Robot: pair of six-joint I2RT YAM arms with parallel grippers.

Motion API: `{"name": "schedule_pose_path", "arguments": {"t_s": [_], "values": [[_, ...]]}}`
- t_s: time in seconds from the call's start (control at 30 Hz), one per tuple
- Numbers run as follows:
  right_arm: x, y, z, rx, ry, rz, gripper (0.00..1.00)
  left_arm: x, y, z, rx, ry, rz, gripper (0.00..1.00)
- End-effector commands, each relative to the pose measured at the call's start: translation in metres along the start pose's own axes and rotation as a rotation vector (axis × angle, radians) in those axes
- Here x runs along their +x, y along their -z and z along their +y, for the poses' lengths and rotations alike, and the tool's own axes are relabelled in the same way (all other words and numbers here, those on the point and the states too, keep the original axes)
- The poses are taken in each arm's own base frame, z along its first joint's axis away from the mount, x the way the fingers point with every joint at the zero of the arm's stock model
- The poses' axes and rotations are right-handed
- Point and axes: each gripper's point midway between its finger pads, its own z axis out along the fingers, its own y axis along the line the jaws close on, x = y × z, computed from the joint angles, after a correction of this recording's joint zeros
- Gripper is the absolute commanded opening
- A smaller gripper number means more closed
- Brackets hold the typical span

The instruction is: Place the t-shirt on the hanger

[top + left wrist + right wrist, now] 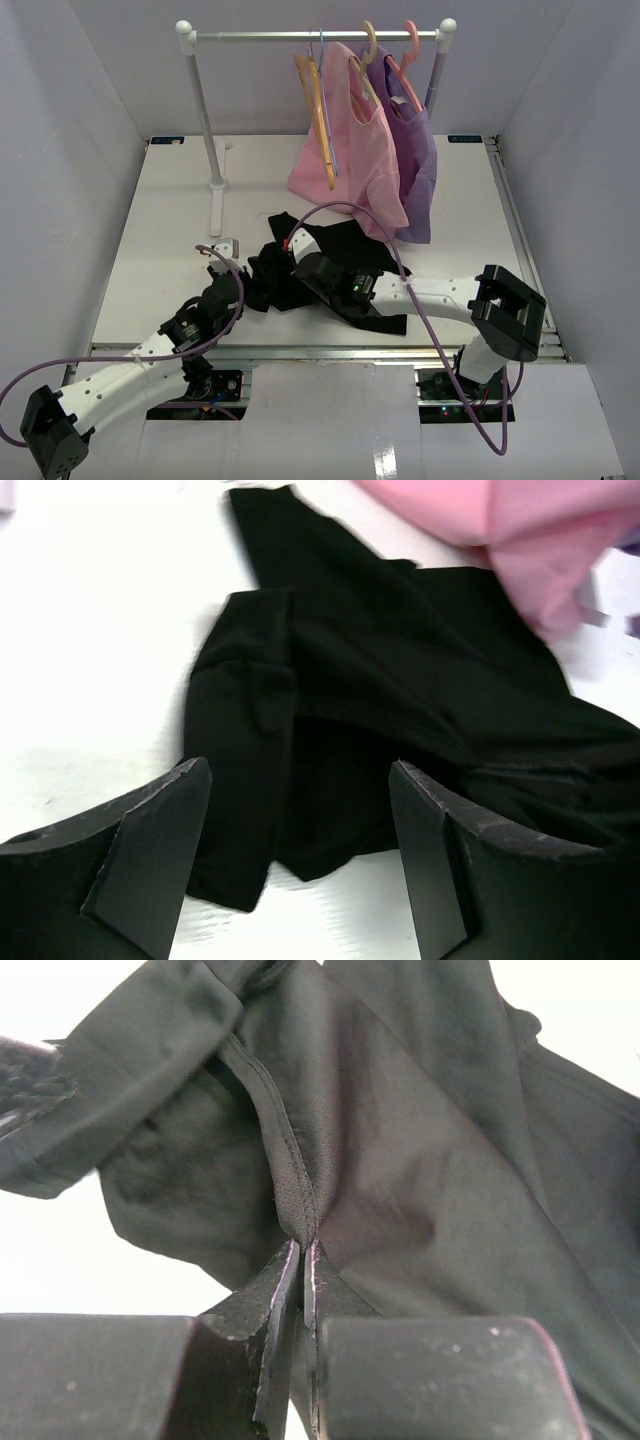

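Right gripper [303, 1250] sits closest to the lens, fingers clamped tight on a seamed fold of the black t-shirt [420, 1160], pretty much no gap between them. Left gripper [300, 775] is spread wide with a finger on either side of the t-shirt's near edge and nothing pinched. Can't tell if it's actually touching the cloth.

By size from the top view: the white table [160, 230] fills most of it, and a rack [250, 36] stands toward the far side. The t-shirt lies crumpled on the table at front-middle, with the left gripper at its left edge and the right gripper reaching in from the right.

A pink garment [350, 150] hangs from the rail, its hem coming down near the t-shirt's far edge. A purple garment [418, 170] hangs just right of it.

The blue hanger [328, 120] hangs bare on the rail, left of the pink garment and right beside a bare orange hanger [313, 105]. It's well apart from the t-shirt down on the table.
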Motion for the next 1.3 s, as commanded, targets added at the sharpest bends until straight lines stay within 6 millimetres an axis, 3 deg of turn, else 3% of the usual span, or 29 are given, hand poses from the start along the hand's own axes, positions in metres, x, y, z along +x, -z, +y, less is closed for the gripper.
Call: {"name": "schedule_pose_path", "arguments": {"t_s": [0.0, 0.1, 0.3, 0.47, 0.7, 0.87, 1.07, 1.2, 1.27], "values": [[-0.058, 0.032, -0.015, -0.045, -0.124, -0.094, 0.08, -0.008, 0.000, -0.038, 0.194, -0.088, -0.011, 0.82], [-0.074, 0.049, -0.017, -0.115, -0.169, -0.121, 0.08, -0.013, -0.008, -0.061, 0.254, -0.157, 0.012, 0.82], [-0.094, 0.067, -0.020, -0.179, -0.215, -0.165, 0.08, -0.008, -0.027, -0.074, 0.248, -0.229, 0.052, 0.80], [-0.103, 0.077, -0.014, -0.233, -0.231, -0.184, 0.08, -0.020, -0.039, -0.083, 0.215, -0.262, 0.038, 0.82], [-0.102, 0.091, -0.016, -0.256, -0.250, -0.209, 0.08, -0.030, -0.048, -0.068, 0.077, -0.244, 0.020, 0.80], [-0.105, 0.104, -0.021, -0.263, -0.266, -0.248, 0.08, -0.018, -0.048, -0.055, 0.022, -0.267, 0.075, 0.78], [-0.107, 0.111, -0.024, -0.263, -0.271, -0.264, 0.08, -0.017, -0.046, -0.041, -0.040, -0.269, 0.078, 0.76], [-0.098, 0.108, -0.027, -0.243, -0.272, -0.256, 0.08, -0.021, -0.045, -0.042, -0.044, -0.273, 0.071, 0.61], [-0.088, 0.103, -0.029, -0.225, -0.274, -0.237, 0.08, -0.025, -0.043, -0.042, -0.050, -0.271, 0.066, 0.34]]}}
